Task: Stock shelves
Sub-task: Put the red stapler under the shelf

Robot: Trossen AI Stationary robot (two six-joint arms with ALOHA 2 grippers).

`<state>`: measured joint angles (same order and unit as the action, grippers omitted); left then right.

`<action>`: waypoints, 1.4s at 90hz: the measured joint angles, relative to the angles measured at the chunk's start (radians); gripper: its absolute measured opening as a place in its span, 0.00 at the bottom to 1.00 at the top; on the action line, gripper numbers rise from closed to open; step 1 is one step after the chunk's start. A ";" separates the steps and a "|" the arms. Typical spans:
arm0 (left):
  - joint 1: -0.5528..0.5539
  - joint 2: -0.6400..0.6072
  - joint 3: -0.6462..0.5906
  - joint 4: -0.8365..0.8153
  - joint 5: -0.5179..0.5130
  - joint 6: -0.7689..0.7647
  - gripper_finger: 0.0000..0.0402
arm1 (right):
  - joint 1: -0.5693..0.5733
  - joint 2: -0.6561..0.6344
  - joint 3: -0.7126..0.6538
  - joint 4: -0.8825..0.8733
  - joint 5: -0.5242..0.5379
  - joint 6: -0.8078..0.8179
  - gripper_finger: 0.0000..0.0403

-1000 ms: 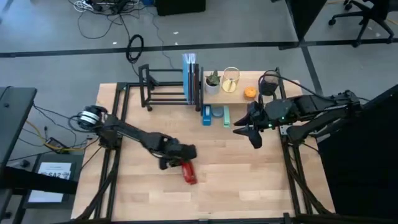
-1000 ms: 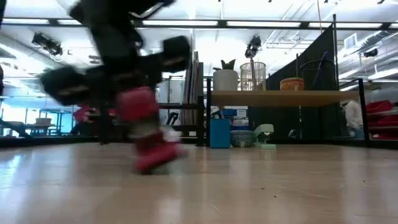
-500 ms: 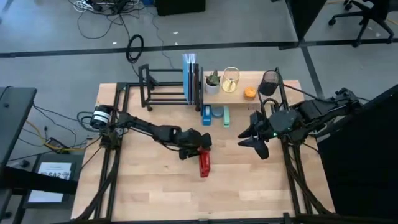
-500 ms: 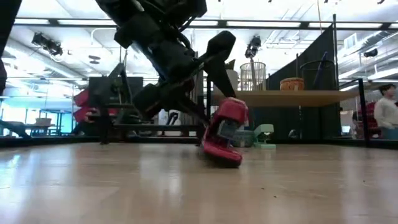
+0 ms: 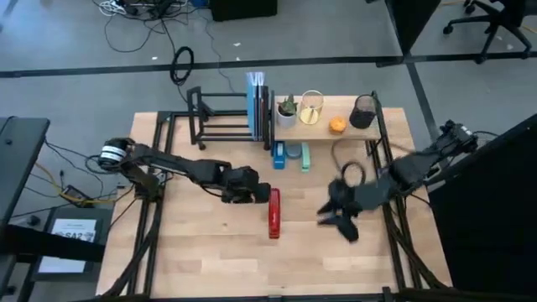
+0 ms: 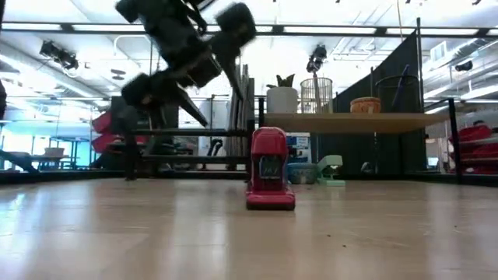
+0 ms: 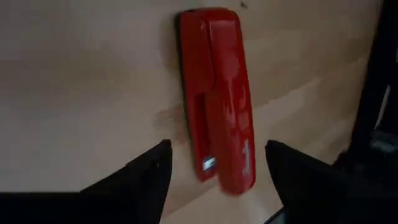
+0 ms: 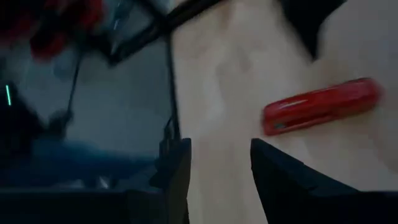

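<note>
red stapler [image 5: 273, 213] is lying flat on the wooden table [image 5: 193, 260], roughly mid-table, well in front of both shelves. nothing is holding it. the left gripper [image 5: 256, 191] sits just beside its far end, raised off the tabletop in the low view, and the left wrist view shows both dark fingers [image 7: 134, 180] spread wide with the stapler [image 7: 219, 96] lying between and beyond them, not pinched.

the right gripper [image 5: 334, 220] is out over the table to the right of the stapler, apart from it, fingers spread too; its wrist view has the stapler [image 8: 322, 107] off ahead of it and nothing between the fingers [image 8: 283, 180].

the shelves are along the back edge: the black metal-bar rack [image 5: 220, 117] on the left with some blue books [image 5: 257, 105] standing at its right end, and the pale wooden plank shelf [image 5: 336, 113] right beside it. on the plank there's a small potted plant [image 5: 287, 109], a wire cup [image 5: 311, 106], an orange thing [image 5: 336, 125] and a dark mesh cup [image 5: 362, 111]. under or just in front of it sit 3 bluish-green items [image 5: 289, 154] i can't make out.
</note>
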<state>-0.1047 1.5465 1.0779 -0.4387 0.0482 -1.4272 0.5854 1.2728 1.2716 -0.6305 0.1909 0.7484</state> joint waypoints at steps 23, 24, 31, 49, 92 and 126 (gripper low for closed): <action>0.000 -0.122 0.000 -0.139 0.021 0.271 0.59 | 0.081 0.265 0.060 0.132 0.072 0.088 0.45; 0.000 -0.125 0.000 -0.144 0.024 0.285 0.59 | 0.082 0.278 0.068 0.132 0.084 0.100 0.45; 0.000 -0.139 0.000 -0.179 0.071 0.382 0.59 | 0.082 0.367 0.132 0.100 0.159 0.176 0.50; 0.000 -0.142 0.000 -0.260 0.212 0.634 0.59 | 0.028 0.558 0.284 -0.178 0.259 0.425 0.62; 0.000 -0.142 -0.001 -0.343 0.236 0.837 0.59 | -0.150 0.758 0.415 -0.249 0.116 0.781 0.64; 0.000 -0.142 -0.001 -0.339 0.240 0.848 0.59 | -0.247 0.795 0.415 -0.296 0.091 0.855 0.61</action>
<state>-0.1047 1.4048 1.0771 -0.7780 0.2878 -0.5796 0.3386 2.0681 1.6863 -0.9268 0.2823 1.6038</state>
